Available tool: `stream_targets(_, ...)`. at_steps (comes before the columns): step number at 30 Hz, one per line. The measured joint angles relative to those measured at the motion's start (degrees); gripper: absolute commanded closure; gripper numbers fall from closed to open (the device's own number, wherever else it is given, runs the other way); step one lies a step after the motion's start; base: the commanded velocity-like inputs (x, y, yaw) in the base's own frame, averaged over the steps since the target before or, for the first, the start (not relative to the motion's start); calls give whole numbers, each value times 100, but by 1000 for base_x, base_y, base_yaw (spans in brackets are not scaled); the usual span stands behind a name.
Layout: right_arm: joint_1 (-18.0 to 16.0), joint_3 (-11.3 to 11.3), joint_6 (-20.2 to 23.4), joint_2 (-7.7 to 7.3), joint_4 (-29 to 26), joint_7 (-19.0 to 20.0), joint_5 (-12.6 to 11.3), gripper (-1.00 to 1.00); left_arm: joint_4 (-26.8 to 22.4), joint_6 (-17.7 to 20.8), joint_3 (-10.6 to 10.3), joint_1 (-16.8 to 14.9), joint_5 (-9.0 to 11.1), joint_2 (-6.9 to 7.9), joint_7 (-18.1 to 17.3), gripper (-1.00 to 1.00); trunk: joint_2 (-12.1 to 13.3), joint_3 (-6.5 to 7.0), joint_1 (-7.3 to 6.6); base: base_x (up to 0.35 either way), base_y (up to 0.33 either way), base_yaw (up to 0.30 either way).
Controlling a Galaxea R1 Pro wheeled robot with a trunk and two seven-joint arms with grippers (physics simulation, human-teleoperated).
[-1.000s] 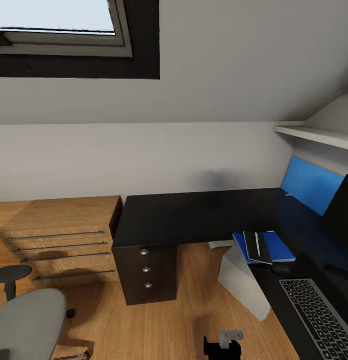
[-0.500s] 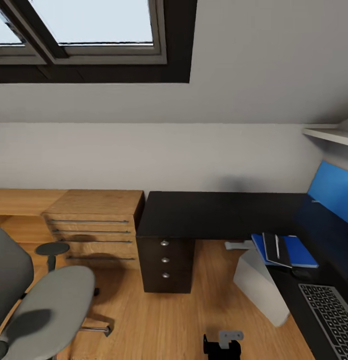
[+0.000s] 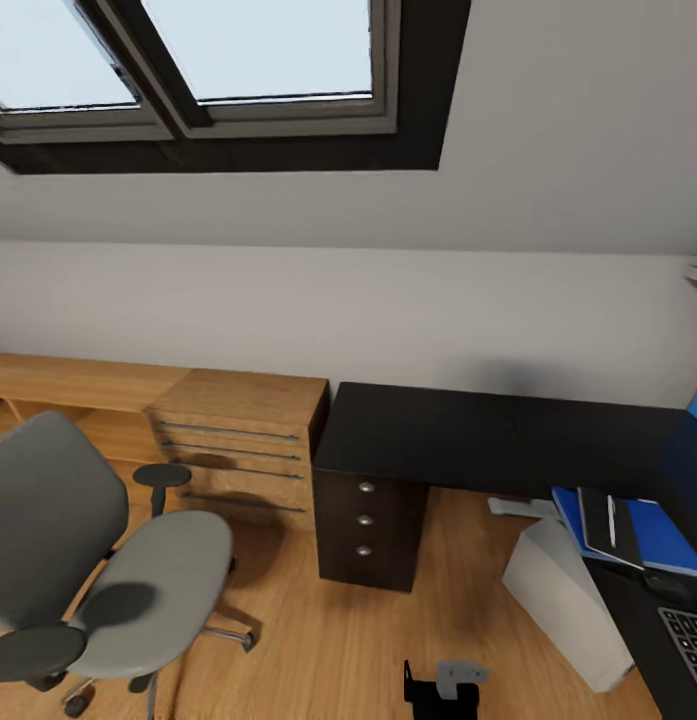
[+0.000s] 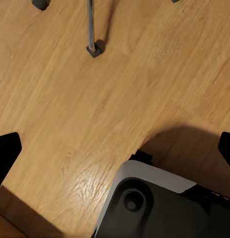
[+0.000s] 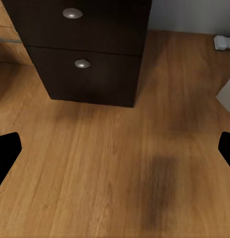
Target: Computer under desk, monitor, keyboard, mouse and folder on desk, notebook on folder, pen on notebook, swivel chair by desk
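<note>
Black desktop (image 3: 468, 435) runs along the grey wall and turns away on my right, drawers with silver knobs (image 3: 365, 519) beneath it, and that is the mark I am steering the swivel chair (image 3: 108, 560) toward. I judge the chair to be the step in hand: it stands well apart from the desk, out on the wood floor (image 3: 318, 640) in front of the low wooden shelf unit (image 3: 238, 440), seat bare and back turned partly toward me. On the desk's right arm the blue folder (image 3: 648, 530) already lies with the black notebook (image 3: 603, 515) on it and the pen (image 3: 612, 520) on top, the keyboard's corner (image 3: 688, 640) just near. Both claws are spread wide and carry nothing: the left gripper (image 4: 115, 148) hangs over bare floor near a chrome chair leg (image 4: 91, 29), the right gripper (image 5: 115, 148) looks at the drawers. To do it well I would square up to the chair, take the backrest or an armrest, and push slowly so the casters roll straight rather than spin it into the drawers.
</note>
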Motion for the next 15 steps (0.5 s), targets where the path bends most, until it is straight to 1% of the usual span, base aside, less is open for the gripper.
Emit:
stream_targets(3, 1, -11, -137, 1, 16, -7, -1, -100, 7, 0, 0, 0, 6, -5, -8, -100, 121, 58, -66, 0, 0, 285)
stream_targets(4, 2, -32, -373, -27, 189, -12, -5, -100, 9, 0, 0, 0, 7, -5, -9, -100, 161, 78, -88, 0, 0, 283)
stream_targets(6, 33, -23, -660, -47, 294, -14, 5, -100, 10, 0, 0, 0, 8, -3, -10, -100, 242, 120, -132, 0, 0, 281)
stream_targets(7, 101, -23, -828, -55, 315, -14, 10, -100, 11, 0, 0, 0, 8, 0, -10, -100, 243, 123, -133, 0, 0, 280)
stream_targets(8, 276, -33, -1188, -99, 333, -13, 5, -100, 104, -2, 2, 1, 4, 2, -9, -100, 243, 125, -133, 0, 0, 280)
stream_targets(10, 514, -36, -1662, -229, 349, -13, 3, -100, 437, -85, 0, 1, -14, 2, -6, -100, 243, 131, -133, 0, 0, 279)
stream_targets(11, 686, -36, -1881, -316, 353, -14, -1, -100, 764, -447, -25, 2, -31, -1, -25, -100, 243, 134, -133, 0, 0, 279)
stream_targets(13, 826, -10, -2049, -360, 352, -11, 37, -100, 1166, -1013, -63, 0, -34, -8, -99, -100, 243, 141, -133, 0, 0, 279)
stream_targets(14, 990, 10, -2499, -375, 352, -21, 318, -100, 1642, -1553, -171, 1, -28, -16, -291, -100, 243, 143, -134, 0, 0, 279)
stream_targets(15, 1035, 10, -2597, -374, 354, -24, 445, -100, 1732, -1638, -208, -1, -37, -20, -386, -100, 243, 148, -133, 0, 0, 279)
